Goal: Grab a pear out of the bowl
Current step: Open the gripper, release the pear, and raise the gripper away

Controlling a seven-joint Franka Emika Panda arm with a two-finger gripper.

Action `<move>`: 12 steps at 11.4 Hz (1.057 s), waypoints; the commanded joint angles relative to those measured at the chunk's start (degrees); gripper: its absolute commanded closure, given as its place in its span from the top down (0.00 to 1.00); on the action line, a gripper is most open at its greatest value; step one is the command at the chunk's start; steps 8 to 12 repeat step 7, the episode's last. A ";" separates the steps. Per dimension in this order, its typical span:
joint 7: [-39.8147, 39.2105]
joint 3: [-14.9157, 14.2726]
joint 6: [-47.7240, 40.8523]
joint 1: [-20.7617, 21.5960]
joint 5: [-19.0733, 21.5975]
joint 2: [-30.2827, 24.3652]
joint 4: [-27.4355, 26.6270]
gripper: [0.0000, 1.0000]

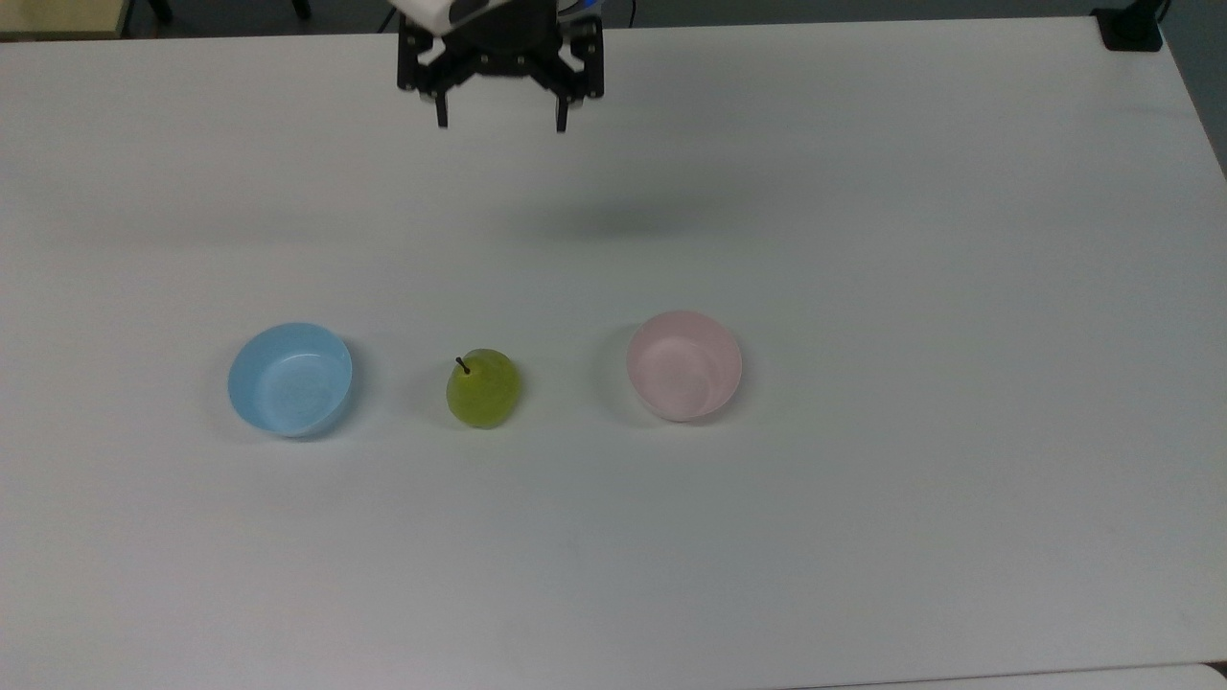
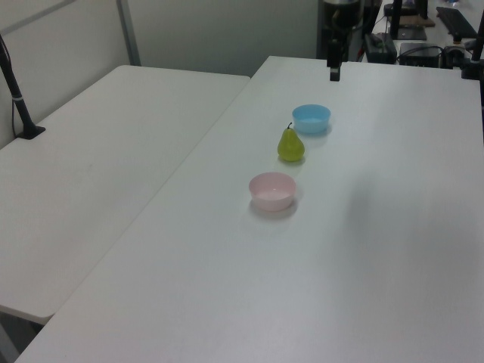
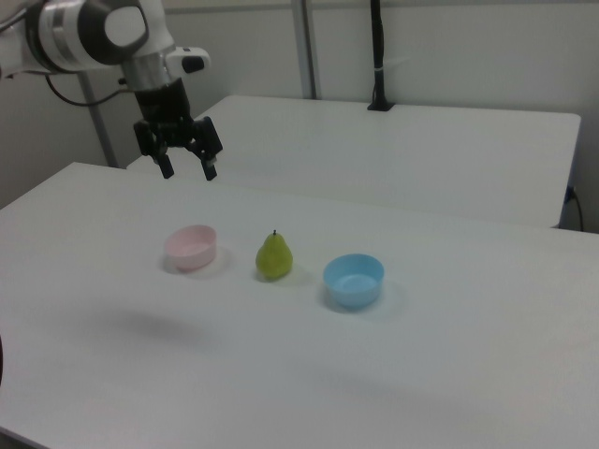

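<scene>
Pear [image 1: 484,388] sits on the bench [image 1: 863,527] between the pink bowl [image 1: 683,365] and blue bowl [image 1: 289,379], well apart from the raised tool [image 1: 500,123], fingers spread, holding nothing.

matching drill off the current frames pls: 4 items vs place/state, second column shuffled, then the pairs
Items:
1. pear
2. pink bowl
3. blue bowl
4. end effector

Place or state:
A. empty, at the top view's right of the row
B. open, raised above the table
C. upright on the table between the bowls
D. empty, at the top view's left of the row

Pairs: 1-C, 2-A, 3-D, 4-B
</scene>
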 commanded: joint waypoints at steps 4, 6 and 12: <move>0.92 -0.73 -3.41 0.17 0.94 -4.14 -1.86 1.00; 1.00 -0.82 -4.47 -0.45 1.47 -4.23 -1.68 1.00; 0.92 -0.82 -4.56 -0.45 1.47 -4.23 -1.60 1.00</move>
